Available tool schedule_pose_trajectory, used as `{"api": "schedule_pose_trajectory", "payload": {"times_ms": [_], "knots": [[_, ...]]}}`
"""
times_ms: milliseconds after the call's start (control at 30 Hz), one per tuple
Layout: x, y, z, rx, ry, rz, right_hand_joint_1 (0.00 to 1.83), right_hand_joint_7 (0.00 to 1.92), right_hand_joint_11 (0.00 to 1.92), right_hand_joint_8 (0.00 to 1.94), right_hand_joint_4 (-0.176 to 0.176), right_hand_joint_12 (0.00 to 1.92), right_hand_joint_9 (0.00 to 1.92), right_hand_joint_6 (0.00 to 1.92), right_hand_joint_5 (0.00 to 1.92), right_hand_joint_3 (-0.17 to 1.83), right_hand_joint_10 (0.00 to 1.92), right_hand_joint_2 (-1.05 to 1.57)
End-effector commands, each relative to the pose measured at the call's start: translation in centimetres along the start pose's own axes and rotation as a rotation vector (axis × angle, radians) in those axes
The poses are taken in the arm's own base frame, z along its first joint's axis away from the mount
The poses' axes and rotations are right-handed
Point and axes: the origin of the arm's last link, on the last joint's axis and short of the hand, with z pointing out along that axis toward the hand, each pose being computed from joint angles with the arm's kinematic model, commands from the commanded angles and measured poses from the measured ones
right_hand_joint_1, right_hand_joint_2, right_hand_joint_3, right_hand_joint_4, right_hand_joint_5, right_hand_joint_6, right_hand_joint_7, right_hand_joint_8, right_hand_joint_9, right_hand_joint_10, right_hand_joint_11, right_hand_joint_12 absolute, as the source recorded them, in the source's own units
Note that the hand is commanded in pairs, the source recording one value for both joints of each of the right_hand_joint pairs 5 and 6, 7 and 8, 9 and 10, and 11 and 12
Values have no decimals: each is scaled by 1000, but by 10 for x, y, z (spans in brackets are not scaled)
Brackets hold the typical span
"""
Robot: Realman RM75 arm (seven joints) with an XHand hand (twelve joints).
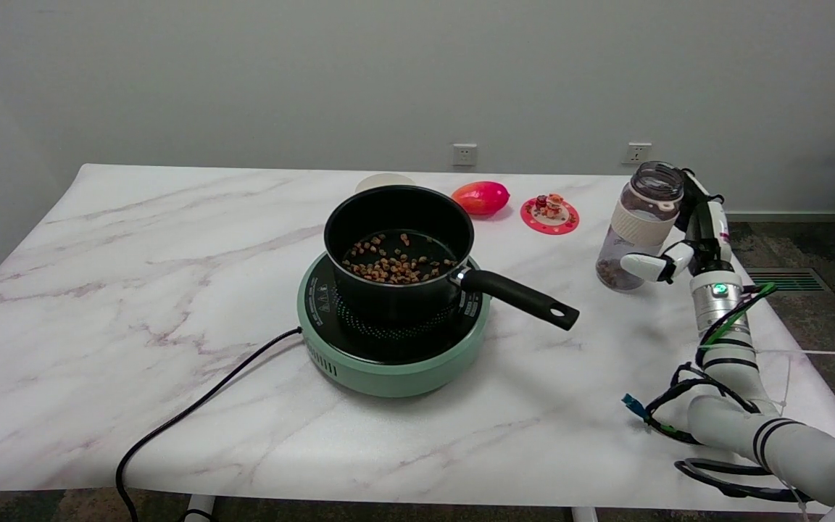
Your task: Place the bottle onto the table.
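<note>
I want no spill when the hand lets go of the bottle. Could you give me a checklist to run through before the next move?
1. Right hand holds the bottle from its right side: ok.
2. Bottle upright: ok, only a slight lean.
3. Bottle base fully on the table: cannot tell, it is at table level, but contact is not clear.
4. Bottle mouth closed: not ok, no cap shows, and a little dark content sits at the bottom.
5. Free space around the bottle: ok, the pot handle and the pink dish are apart from it.
6. Distance from the table's right edge: ok, though the edge is fairly near.
</note>
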Motion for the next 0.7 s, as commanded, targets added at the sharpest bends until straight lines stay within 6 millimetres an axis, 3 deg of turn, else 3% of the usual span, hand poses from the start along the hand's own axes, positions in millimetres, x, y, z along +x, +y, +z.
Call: {"api": "schedule_pose_trajectory", "payload": {"times_ms": [33, 233, 333, 533, 600, 700], "knots": [[18, 1, 4, -11, 13, -31, 1275, 779, 553, 779, 0, 553, 580, 404, 404, 1089, 580, -823], [46, 4, 3, -40, 9, -144, 1266, 704, 556, 704, 0, 556, 569, 383, 383, 1072, 569, -873], [70, 6, 2, -71, 24, -209, 1263, 661, 568, 661, 0, 568, 563, 369, 369, 1071, 563, -905], [143, 14, -19, -154, 145, -312, 1260, 621, 564, 621, 0, 564, 551, 319, 319, 1056, 551, -926], [173, 11, -31, -162, 191, -363, 1261, 613, 569, 613, 0, 569, 552, 308, 308, 1044, 552, -930], [202, 5, -41, -176, 201, -436, 1304, 614, 619, 614, 0, 619, 580, 285, 285, 929, 580, -925]]}}
